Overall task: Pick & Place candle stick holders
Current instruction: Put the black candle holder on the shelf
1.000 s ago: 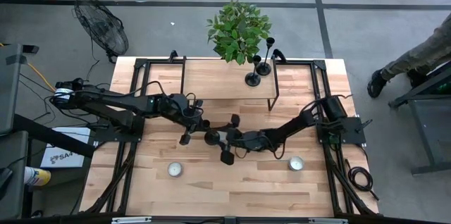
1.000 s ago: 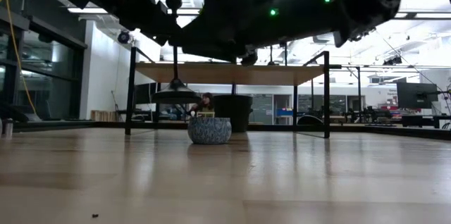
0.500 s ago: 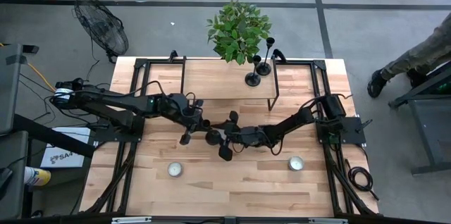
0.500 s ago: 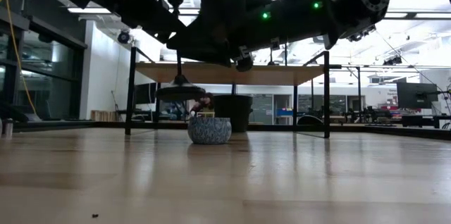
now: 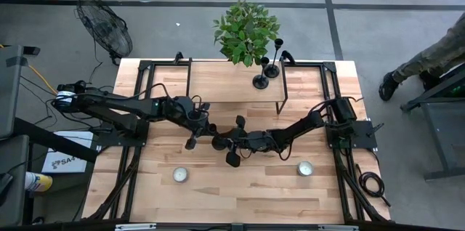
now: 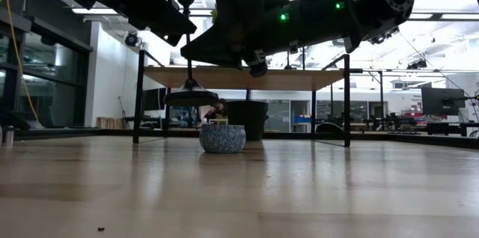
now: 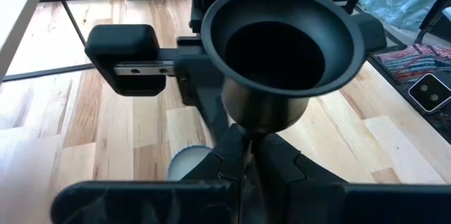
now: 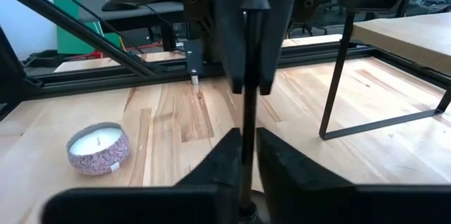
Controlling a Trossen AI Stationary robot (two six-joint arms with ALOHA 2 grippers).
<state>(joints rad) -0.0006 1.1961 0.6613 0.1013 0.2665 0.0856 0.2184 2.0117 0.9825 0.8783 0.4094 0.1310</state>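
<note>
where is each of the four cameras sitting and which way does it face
High view: above the table, looking straight down; both arms meet at a candlestick holder.
Low view: at tabletop height, looking level across; arms overhead, holder hanging.
Left wrist view: on the left arm, looking along the holder's stem into its flared cup; left gripper clamps the stem.
Right wrist view: on the right arm; right gripper closes on the stem.
Shared: both wrist views show the same holder.

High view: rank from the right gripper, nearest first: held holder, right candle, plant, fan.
1. Holder: at the right gripper, table centre, both grippers on its stem.
2. Right candle: near side of the table, right.
3. Plant: behind the table's far edge.
4. Fan: floor, far left.
</note>
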